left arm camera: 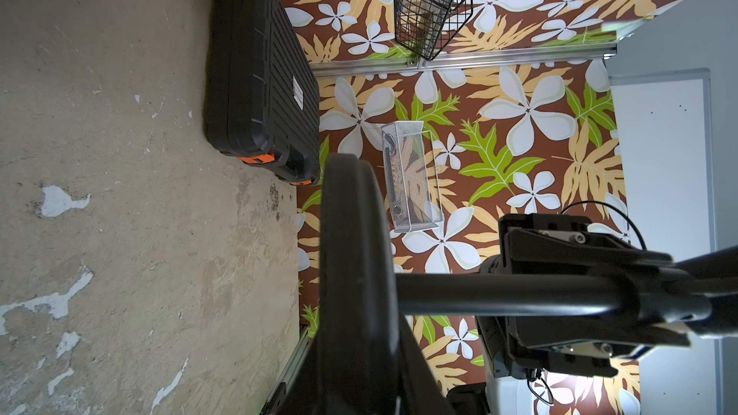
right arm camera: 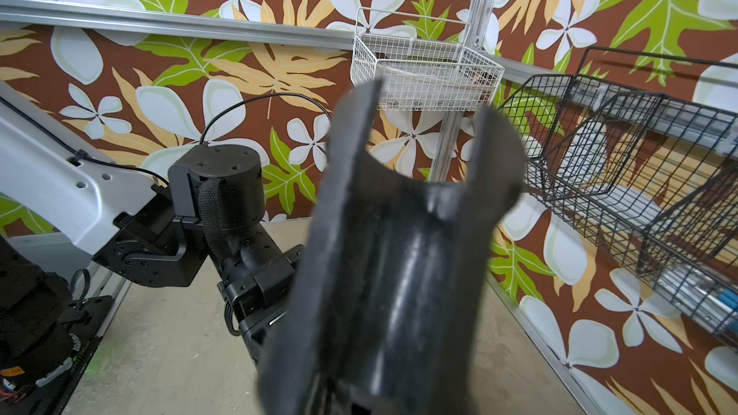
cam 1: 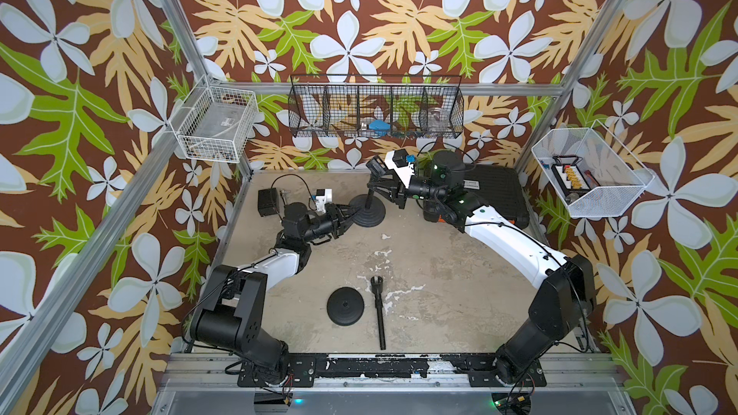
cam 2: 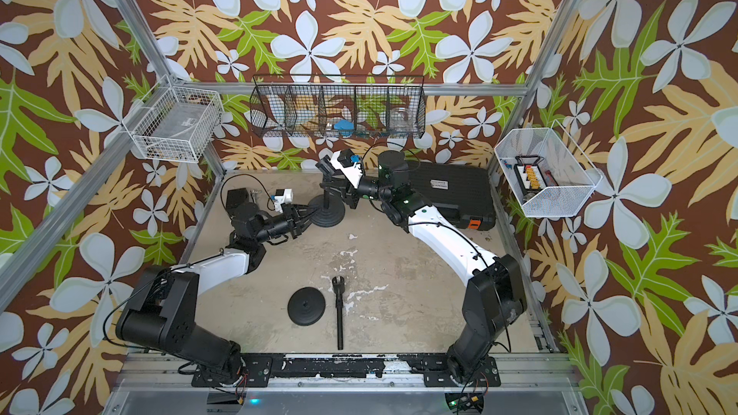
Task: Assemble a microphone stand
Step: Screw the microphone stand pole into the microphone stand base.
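A black round base (cam 1: 369, 215) is held in the air above the back of the table with a black pole (cam 1: 370, 197) rising from its middle. My left gripper (cam 1: 351, 211) is shut on the base's rim; the left wrist view shows the base (left arm camera: 355, 257) edge-on between the jaws. My right gripper (cam 1: 381, 187) is shut on the pole's upper end, just under the U-shaped clip (cam 1: 376, 167). That clip (right arm camera: 399, 233) fills the right wrist view. In the left wrist view the pole (left arm camera: 499, 295) runs from the base to the right gripper's fingers (left arm camera: 679, 273).
A second round base (cam 1: 344, 307) and a second pole with a clip (cam 1: 378, 309) lie loose near the table's front. A black tool case (cam 1: 495, 189) sits at the back right, a small black box (cam 1: 267, 201) at the back left. Wire baskets (cam 1: 375, 113) hang on the walls.
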